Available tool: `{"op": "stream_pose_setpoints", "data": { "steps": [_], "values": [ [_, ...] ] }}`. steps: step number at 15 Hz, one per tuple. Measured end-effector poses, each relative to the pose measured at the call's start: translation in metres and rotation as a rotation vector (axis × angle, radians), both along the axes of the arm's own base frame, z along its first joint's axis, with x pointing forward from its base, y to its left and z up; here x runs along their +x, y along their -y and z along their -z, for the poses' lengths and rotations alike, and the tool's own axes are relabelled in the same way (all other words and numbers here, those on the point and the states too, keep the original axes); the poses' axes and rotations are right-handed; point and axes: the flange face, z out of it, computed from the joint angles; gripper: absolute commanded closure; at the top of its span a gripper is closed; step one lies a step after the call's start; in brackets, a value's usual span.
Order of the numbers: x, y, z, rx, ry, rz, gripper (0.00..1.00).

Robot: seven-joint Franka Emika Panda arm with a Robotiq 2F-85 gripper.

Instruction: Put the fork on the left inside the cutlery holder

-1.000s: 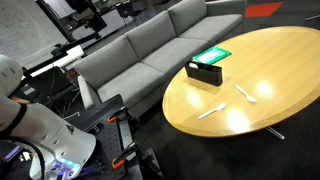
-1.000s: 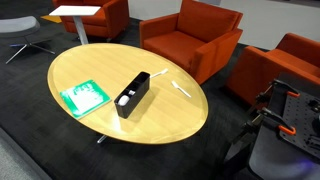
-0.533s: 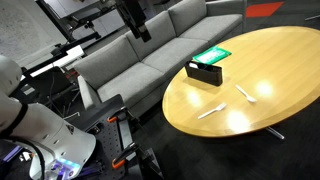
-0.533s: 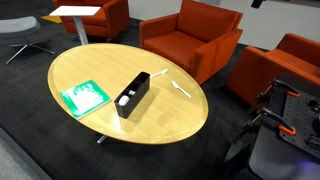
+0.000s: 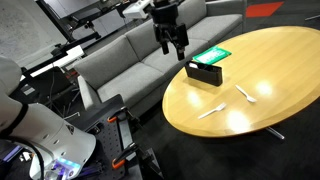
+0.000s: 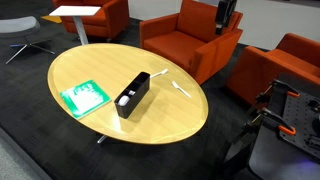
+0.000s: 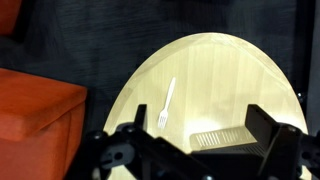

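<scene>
Hovering tool (image 5: 175, 46), open, well apart fr. fork (image 5: 209, 111)

The round table (image 5: 285, 60) is pale wood with a smooth, glossy sheen. The fork (image 5: 210, 112) looks like matt whitish plastic, and the cutlery holder (image 5: 204, 72) is matt black. Grey woven cloth covers the sofa (image 5: 130, 50), and orange cloth the armchair (image 6: 185, 40).

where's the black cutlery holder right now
In an exterior view the cutlery holder sits on the round wooden table, between the green card and a pale utensil.
</scene>
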Motion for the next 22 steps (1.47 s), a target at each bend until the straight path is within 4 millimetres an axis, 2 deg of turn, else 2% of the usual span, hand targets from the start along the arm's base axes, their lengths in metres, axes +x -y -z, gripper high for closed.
{"op": "stream_pose_setpoints", "data": {
  "steps": [3,5,11,14,18,22],
  "values": [
    [0.027,-0.001,0.034,0.006,-0.046,-0.014,0.0],
    [0.038,-0.003,0.046,0.008,-0.06,-0.019,0.0],
    [0.044,-0.004,0.047,0.007,-0.056,-0.012,0.0],
    [0.045,-0.007,0.058,0.053,-0.073,0.021,0.0],
    [0.056,-0.017,0.089,0.119,-0.108,0.046,0.0],
    [0.073,-0.009,0.136,0.122,-0.113,0.07,0.0]
  ]
}}
